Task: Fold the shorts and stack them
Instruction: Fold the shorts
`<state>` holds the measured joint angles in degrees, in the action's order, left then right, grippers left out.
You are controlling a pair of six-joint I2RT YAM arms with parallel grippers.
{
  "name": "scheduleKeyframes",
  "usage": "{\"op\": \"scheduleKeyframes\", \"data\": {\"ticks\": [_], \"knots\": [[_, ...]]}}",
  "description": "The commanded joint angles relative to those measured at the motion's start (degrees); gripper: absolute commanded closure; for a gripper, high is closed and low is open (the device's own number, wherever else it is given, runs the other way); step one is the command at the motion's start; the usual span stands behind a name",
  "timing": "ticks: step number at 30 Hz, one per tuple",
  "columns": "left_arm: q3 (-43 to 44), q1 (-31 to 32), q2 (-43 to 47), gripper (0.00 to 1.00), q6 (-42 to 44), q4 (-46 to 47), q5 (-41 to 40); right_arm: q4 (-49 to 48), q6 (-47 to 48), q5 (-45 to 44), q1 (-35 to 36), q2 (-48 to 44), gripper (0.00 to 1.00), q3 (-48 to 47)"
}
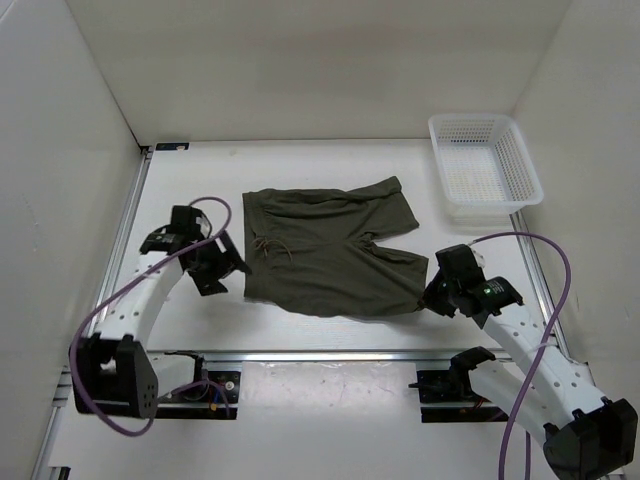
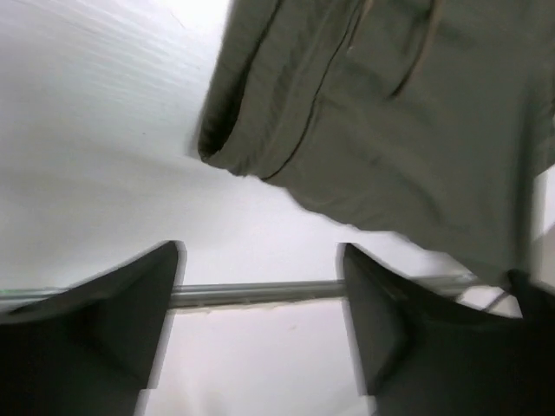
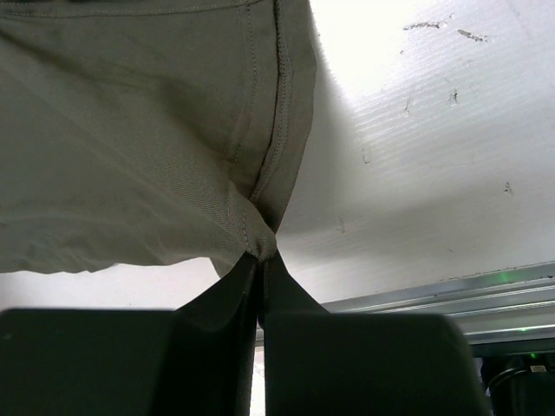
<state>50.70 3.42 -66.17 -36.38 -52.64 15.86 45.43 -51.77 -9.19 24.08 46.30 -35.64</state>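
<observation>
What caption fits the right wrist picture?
Shut right fingers pinching a hem corner of the olive shorts on the white table.

We see a robotics lab test cell. A white table point(image 1: 300, 170) is boxed in by plain white walls point(image 1: 320, 70) on the left, far and right sides. Metal rails point(image 1: 330, 353) frame the table. A left arm point(image 1: 150, 295) and a right arm point(image 1: 520, 345) are bolted at the near edge, trailing purple cables point(image 1: 555, 260). Shorts point(image 1: 330, 255) and a white basket point(image 1: 485, 165) at the far right are the only everyday items.
</observation>
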Motion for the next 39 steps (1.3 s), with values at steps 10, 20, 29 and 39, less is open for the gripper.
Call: {"op": "scheduleKeyframes", "data": {"ticks": [10, 20, 29, 39], "knots": [[-6.5, 10.0, -16.9, 0.08, -4.4, 14.1, -2.7, -1.0, 0.6, -1.1, 0.3, 0.1, 1.00, 0.2], [0.5, 10.6, -25.7, 0.90, -3.7, 16.4, -5.5, -2.1, 0.6, -1.1, 0.3, 1.8, 1.00, 0.2], [11.4, 9.6, -15.0, 0.90, -3.2, 4.8, -8.8, 0.3, 3.6, -2.3, 0.3, 2.3, 1.00, -4.2], [-1.9, 8.4, -4.8, 0.90, -3.2, 2.5, -8.1, 4.0, 2.5, -1.1, 0.3, -2.3, 1.00, -1.7]]}}
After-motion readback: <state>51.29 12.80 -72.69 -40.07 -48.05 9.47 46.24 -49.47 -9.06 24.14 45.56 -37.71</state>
